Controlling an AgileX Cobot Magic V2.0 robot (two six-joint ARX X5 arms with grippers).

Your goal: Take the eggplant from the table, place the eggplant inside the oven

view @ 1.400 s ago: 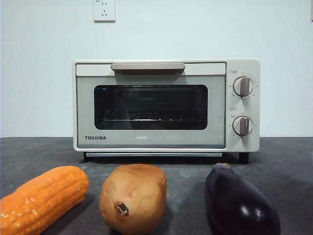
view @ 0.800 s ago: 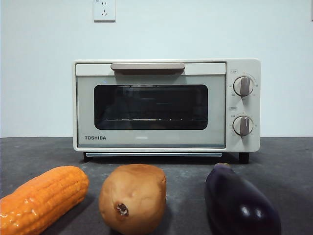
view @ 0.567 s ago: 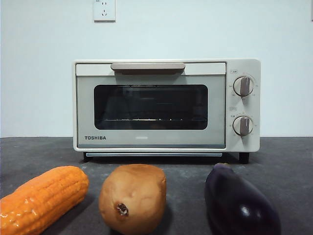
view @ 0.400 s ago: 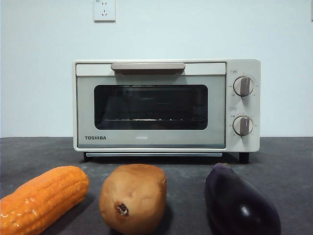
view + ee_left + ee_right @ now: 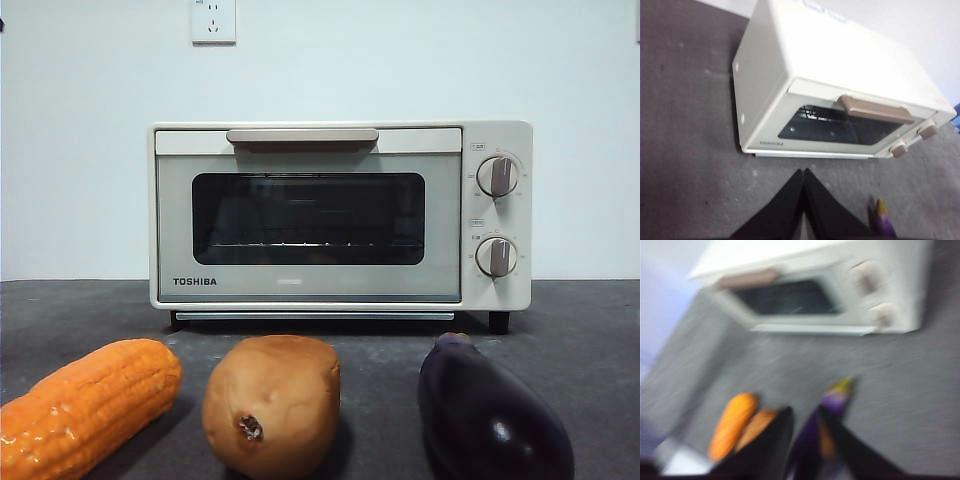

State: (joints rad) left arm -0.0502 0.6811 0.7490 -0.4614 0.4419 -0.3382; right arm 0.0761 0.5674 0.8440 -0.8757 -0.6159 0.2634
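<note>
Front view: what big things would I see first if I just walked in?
You'd spot the cream oven in the middle at the back, door shut. In front lie three vegetables in a row: orange corn, brown potato, and shiny purple eggplant.

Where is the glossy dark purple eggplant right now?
In the front view, the glossy dark purple eggplant lies on the dark grey table, right of the tan potato, before the closed cream oven.

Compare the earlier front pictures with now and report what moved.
Nothing on the table has visibly moved. The eggplant, potato and corn cob lie where they were on the table, the oven door stays closed, and only the tip of the left gripper has come into the front view, at the upper left edge.
</note>
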